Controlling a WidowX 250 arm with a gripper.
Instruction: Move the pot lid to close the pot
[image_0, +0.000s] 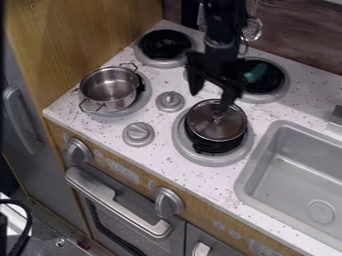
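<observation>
Four burners (165, 44) are seen; one metal pot (111, 89) is set at left, one lid (208, 128) near centre, the gripper (210, 102) held above, fingers spread.

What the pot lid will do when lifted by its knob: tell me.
The lid looks smooth and shiny with a metal rim, so it is probably stiff and perhaps slippery. Its knob is small beside the wide round disc, so it may tip if gripped loosely.
</observation>
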